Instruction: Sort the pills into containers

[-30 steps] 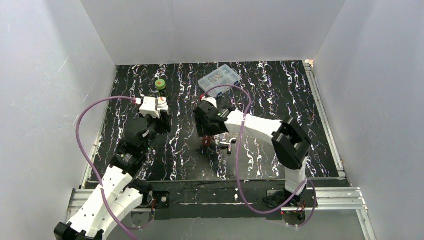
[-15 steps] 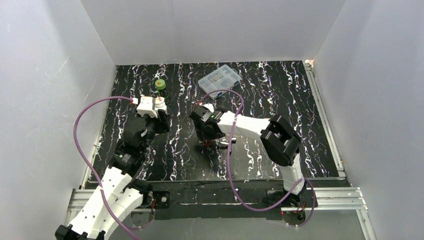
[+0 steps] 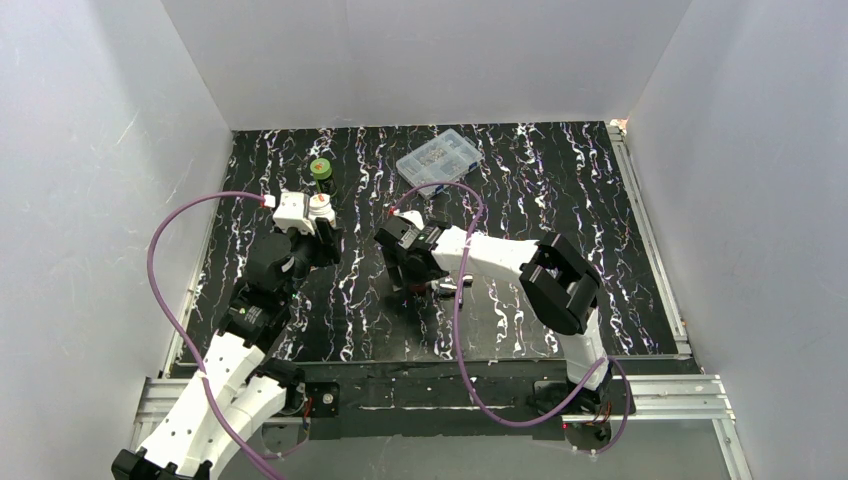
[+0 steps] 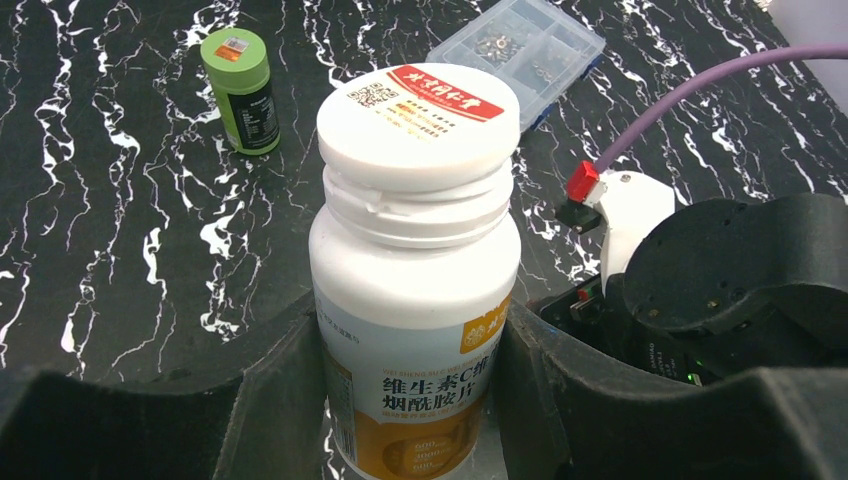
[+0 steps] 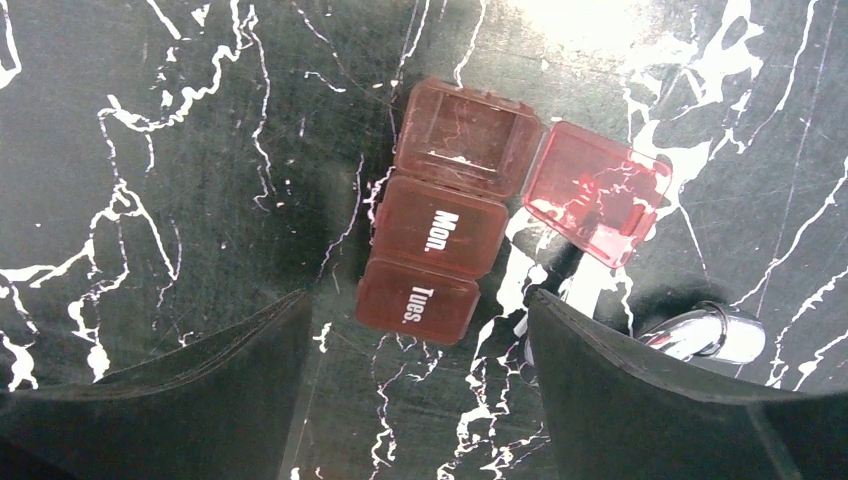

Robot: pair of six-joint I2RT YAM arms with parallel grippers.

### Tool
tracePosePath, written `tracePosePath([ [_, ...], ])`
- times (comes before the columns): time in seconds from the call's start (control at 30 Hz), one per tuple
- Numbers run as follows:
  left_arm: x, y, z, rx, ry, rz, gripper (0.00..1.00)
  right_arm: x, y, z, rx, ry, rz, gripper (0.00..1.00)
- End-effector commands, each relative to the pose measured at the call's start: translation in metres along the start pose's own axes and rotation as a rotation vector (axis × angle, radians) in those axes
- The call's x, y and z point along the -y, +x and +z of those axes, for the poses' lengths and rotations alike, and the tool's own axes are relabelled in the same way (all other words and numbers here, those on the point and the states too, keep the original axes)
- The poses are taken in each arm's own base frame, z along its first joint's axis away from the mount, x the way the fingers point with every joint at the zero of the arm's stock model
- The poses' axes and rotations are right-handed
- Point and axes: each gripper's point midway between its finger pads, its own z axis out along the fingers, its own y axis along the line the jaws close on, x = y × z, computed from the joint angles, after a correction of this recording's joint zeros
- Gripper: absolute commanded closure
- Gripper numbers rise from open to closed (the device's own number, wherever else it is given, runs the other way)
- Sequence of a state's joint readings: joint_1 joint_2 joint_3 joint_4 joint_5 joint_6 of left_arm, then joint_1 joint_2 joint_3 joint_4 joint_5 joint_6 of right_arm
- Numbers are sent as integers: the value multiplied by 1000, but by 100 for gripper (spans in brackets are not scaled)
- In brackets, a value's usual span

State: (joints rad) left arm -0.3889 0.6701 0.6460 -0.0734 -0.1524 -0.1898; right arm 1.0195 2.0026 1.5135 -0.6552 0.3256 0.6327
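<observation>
The dark red-brown pill case (image 5: pixel 440 225) lies flat on the table in the right wrist view. Two shut compartments read "Mon." and "Tues."; the compartment beyond them is open and looks empty, its lid (image 5: pixel 597 192) flipped out to the right. My right gripper (image 5: pixel 420 400) is open just above the case, a finger on each side and touching nothing. In the top view the right gripper (image 3: pixel 410 265) covers the case. My left gripper (image 4: pixel 415 400) is shut on an upright white pill bottle (image 4: pixel 415 270) with its white cap on, also in the top view (image 3: pixel 318 207).
A small green bottle (image 3: pixel 320 170) stands far left, also in the left wrist view (image 4: pixel 241 90). A clear compartment box (image 3: pixel 439 158) sits at the back centre. A shiny silver metal piece (image 5: pixel 710 335) lies just right of the case. A purple cable loops over the right arm.
My right gripper has moved slightly left and toward the front, and now hangs over the pill case. My left gripper has shifted slightly with the white bottle still in it.
</observation>
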Motion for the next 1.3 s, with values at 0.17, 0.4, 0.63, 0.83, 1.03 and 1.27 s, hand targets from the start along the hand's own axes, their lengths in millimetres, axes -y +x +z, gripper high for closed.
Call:
tracePosePath([
  [0.17,6,-19,-3,70,33,-27,100,21,-5,9,29,78,5,14],
  [0.4,8,-16,-4,60,46,-27,100,35,3,7,32,84,24,14],
  [0.63,23,-7,-2,5,137,23,100,46,5,-1,59,46,33,14],
  [0.83,47,23,0,-127,297,99,100,52,-1,-12,88,7,56,14],
  [1.03,65,57,4,-242,427,167,100,36,-18,-55,159,-149,55,13],
  [1.27,76,103,7,-389,451,306,100,21,-38,-112,217,-304,84,22],
])
